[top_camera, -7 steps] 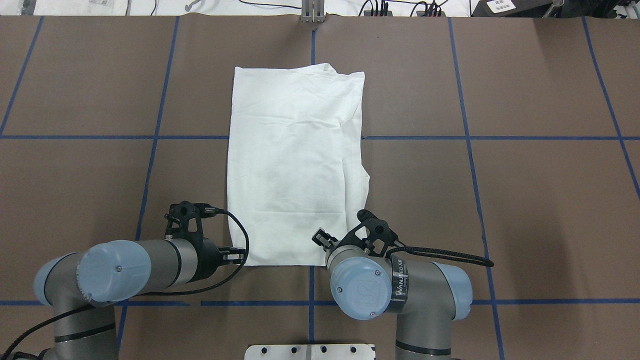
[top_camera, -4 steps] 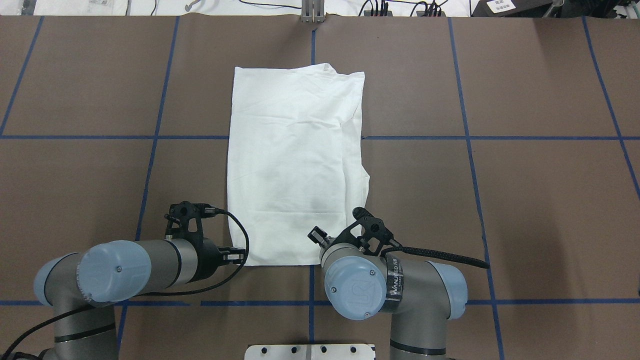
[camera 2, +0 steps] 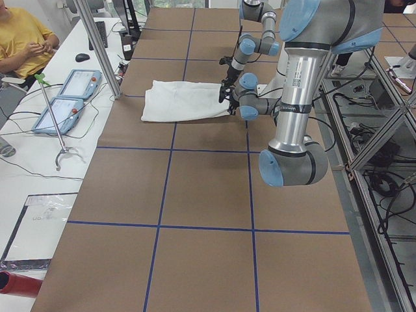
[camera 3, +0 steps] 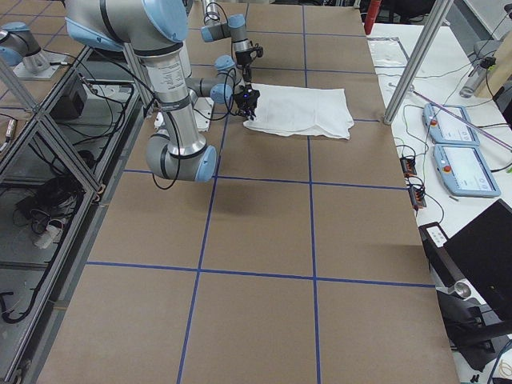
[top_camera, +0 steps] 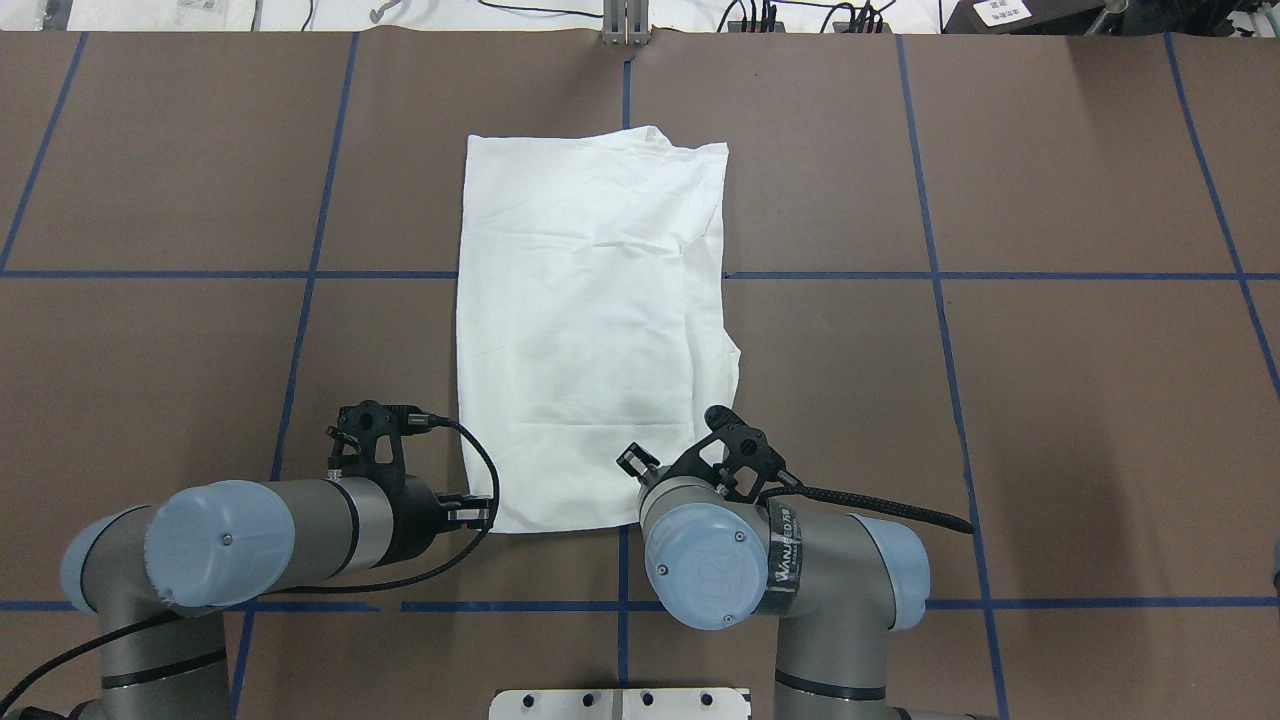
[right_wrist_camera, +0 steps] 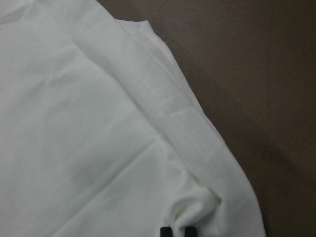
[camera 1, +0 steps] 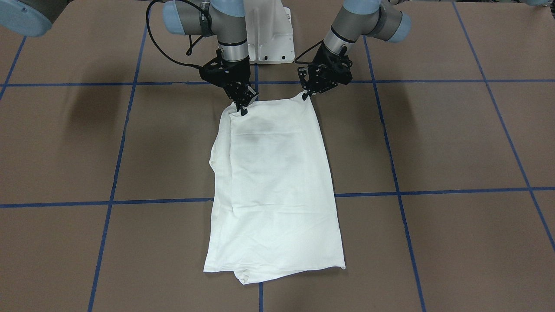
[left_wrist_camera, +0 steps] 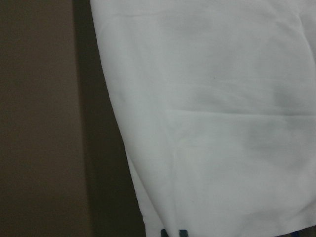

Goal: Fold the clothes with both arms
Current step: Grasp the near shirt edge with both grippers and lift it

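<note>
The white shirt point(camera 1: 277, 182) lies folded in a long rectangle on the brown table, also in the overhead view point(top_camera: 590, 330). Its printed text and collar are hidden. My left gripper point(camera 1: 306, 96) is shut on the shirt's near corner on my left, which is lifted slightly. In the left wrist view the fingertips point(left_wrist_camera: 173, 232) sit at the fabric's edge point(left_wrist_camera: 222, 98). My right gripper point(camera 1: 241, 109) is closing on the other near corner. In the right wrist view the cloth point(right_wrist_camera: 74, 123) bunches at the fingertips point(right_wrist_camera: 176, 230). From overhead both grippers are visible beside their wrists.
Blue tape lines point(top_camera: 300, 275) cross the brown table cover. The white pedestal base point(camera 1: 269, 34) stands between the arms. Past the far edge are two teach pendants point(camera 2: 71, 84) and a seated person in yellow point(camera 2: 19, 39). Aluminium posts point(camera 3: 412, 64) stand at the table's far edge.
My right arm has shifted a little left and forward over the shirt's near right corner. My left arm has barely moved. The shirt's near edge has drawn in slightly.
</note>
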